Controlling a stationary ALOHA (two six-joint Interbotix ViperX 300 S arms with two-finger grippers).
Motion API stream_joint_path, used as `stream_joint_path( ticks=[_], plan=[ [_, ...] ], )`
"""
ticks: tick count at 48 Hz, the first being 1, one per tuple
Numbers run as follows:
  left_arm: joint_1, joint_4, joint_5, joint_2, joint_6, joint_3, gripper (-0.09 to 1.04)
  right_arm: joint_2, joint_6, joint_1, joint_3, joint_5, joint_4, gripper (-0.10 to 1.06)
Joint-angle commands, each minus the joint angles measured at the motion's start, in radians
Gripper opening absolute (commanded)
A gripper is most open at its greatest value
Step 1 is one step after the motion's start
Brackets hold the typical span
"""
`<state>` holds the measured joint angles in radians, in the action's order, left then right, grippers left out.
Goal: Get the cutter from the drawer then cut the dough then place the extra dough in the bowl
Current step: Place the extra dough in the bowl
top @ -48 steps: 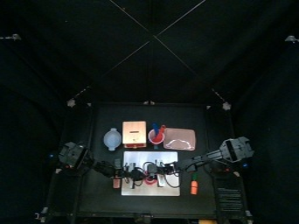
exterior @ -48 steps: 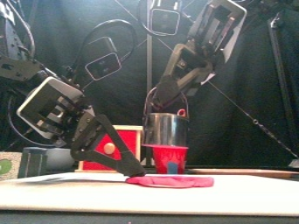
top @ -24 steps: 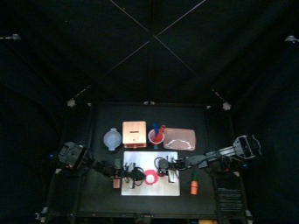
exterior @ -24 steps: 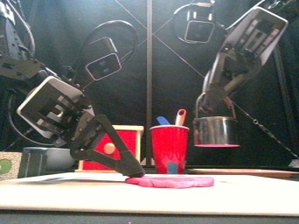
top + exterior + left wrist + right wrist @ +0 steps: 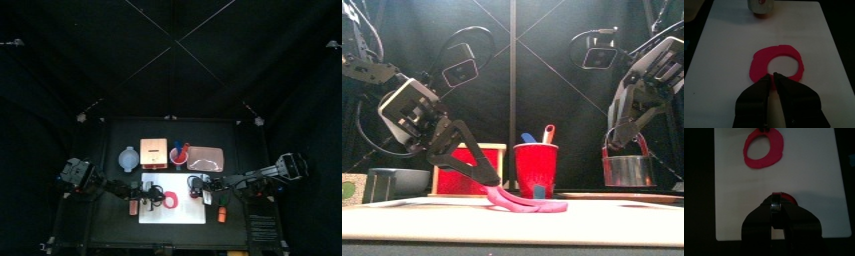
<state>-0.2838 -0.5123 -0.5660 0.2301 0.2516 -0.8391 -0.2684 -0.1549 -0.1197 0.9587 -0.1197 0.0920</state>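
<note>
Being pinched by the closed left gripper (image 5: 774, 76), the dough ring (image 5: 759, 67) (centre of the board (image 5: 724, 50), one edge raised) is readied for the bowl (image 5: 128, 158) at eleven o'clock; the cutter (image 5: 627, 170) is clamped clear by the right gripper (image 5: 624, 140).

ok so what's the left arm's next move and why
Probably lift the dough ring clear of the white board and carry it to the bowl: the left fingers pinch its edge, one side is raised, and the right fingers hold the cutter aside.
</note>
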Motion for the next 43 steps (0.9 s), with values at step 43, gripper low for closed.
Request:
stream_joint_path(
  ticks=[43],
  plan=[
    [0.046,0.003,-0.006,-0.095,0.005,0.006,0.6,-0.012,0.0,0.002,-0.006,0.107,0.064,0.82]
  ],
)
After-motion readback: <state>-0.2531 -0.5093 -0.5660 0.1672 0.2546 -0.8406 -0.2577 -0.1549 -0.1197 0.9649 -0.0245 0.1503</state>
